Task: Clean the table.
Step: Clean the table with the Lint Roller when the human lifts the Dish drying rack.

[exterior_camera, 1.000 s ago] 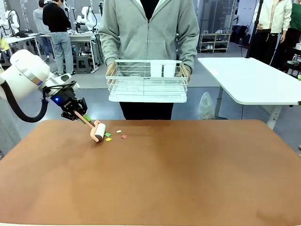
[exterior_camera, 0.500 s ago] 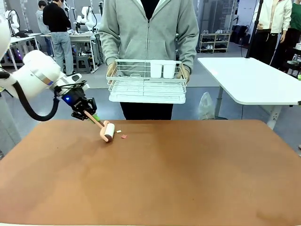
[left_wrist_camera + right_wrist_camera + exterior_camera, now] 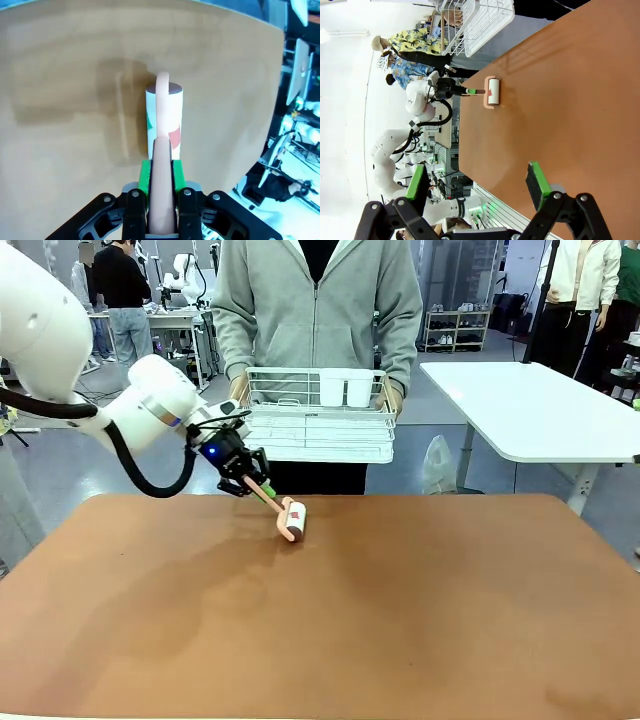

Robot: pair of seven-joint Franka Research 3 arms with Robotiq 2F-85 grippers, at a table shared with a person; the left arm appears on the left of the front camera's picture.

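The left pincer (image 3: 247,483) is found clamped on the lint roller (image 3: 293,519), whose drum rests on the surface (image 3: 400,620) at about eleven o'clock, near the far edge. Coloured scraps (image 3: 174,136) are seen stuck to it. The right pincer (image 3: 476,184) is held apart. Even pressure, a flat drum and overlapped strokes are advised.

The lint roller's (image 3: 164,117) handle end is hidden between the left gripper's (image 3: 161,170) pads. Red and green flecks (image 3: 174,136) on its roll (toward 11 o'clock) are too small to name.
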